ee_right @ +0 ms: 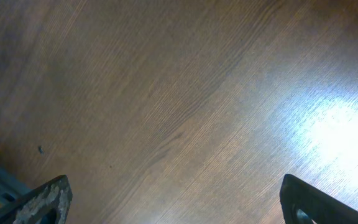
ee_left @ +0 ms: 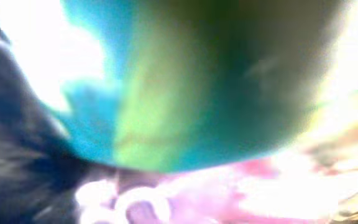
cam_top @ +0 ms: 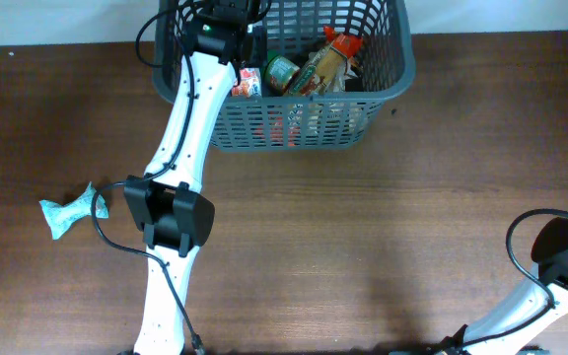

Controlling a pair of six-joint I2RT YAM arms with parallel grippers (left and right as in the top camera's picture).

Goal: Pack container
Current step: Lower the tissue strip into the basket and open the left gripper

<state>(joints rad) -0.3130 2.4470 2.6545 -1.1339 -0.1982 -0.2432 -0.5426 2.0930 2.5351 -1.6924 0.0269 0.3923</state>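
Notably, the container (cam_top: 383, 84), a dark grey lattice basket, sits at the 12 o'clock edge of the wooden table (cam_top: 363, 227), its long axis running 9 to 3 o'clock. The left gripper (cam_top: 235, 22) is down inside the basket's 9 o'clock end, near a green can (cam_top: 282, 71) and a red-topped snack bag (cam_top: 328, 54). Its wrist view is filled by a blurred green-and-teal curved surface (ee_left: 185, 81), probably a can close against the lens. The fingers are hidden in both views, so it cannot be told whether the jaws are apart or clamped. The right gripper (ee_right: 179, 202) hangs over bare table toward the 4 o'clock corner, fingertips spread wide with nothing between them; a corner of the basket just shows at 8 o'clock in its view. One grocery item lies outside: a pale teal twist-ended packet (cam_top: 67, 212) at the table's 9 o'clock, well apart from the basket. From the left gripper it lies toward 7 o'clock, near the elbow of the left arm (cam_top: 185, 118), with its long axis about 8 to 2 o'clock. Judged from this layout, the left arm is much the nearer, and a pickup would call for jaws turned across that axis.
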